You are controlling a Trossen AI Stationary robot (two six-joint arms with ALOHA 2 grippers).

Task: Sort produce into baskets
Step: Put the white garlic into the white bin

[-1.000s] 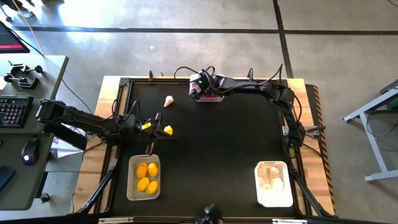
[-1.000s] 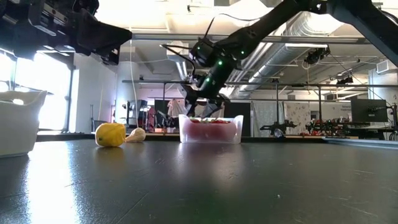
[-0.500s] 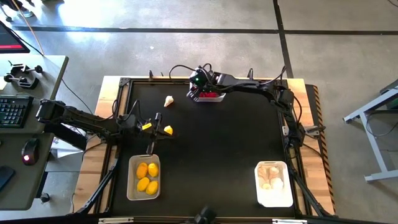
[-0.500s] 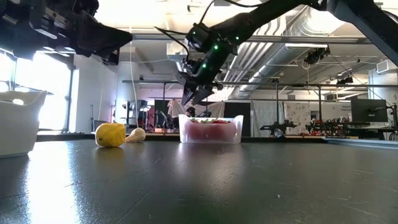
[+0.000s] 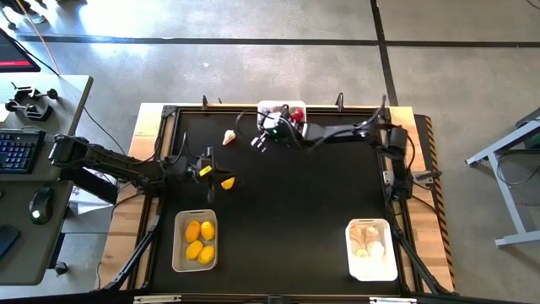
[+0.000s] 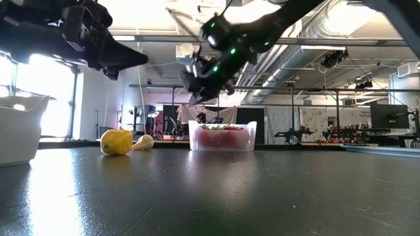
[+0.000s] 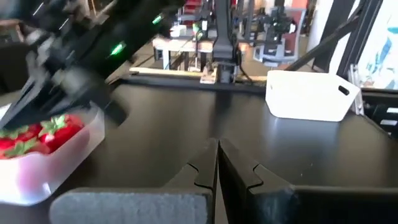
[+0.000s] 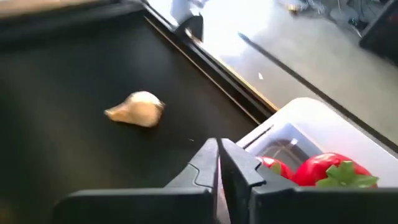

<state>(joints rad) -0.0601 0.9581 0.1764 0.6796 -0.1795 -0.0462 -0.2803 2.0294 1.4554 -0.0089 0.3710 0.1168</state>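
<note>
**Two pieces left loose near the far-left of the worktop**

The right gripper [image 5: 263,140] hung over the mat just in front of the clear basket [image 5: 283,111], which sat at the far edge and held the red strawberries [image 7: 37,134]. Its fingers [image 8: 239,165] were pressed together and held nothing. The garlic bulb [image 5: 229,137] lay loose on the mat just left of that gripper, near the far edge.

The left gripper [image 5: 207,169] hung by the left edge, fingers together and empty, with one lemon [image 5: 228,181] lying just beside it. The beige-grey basket [image 5: 195,241] at the near-left held four lemons; the white basket [image 5: 372,250] at the near-right held garlic.

Judgement: sorting was nearly complete, with only the garlic and the lemon outstanding. The next move called for each gripper to spread its fingers, descend over its nearest piece and carry it to the matching basket.

Surface: black matte mat on a wood-framed table. Room: concrete floor, and a desk with keyboard [image 5: 17,152] and mouse beyond the left edge.
</note>
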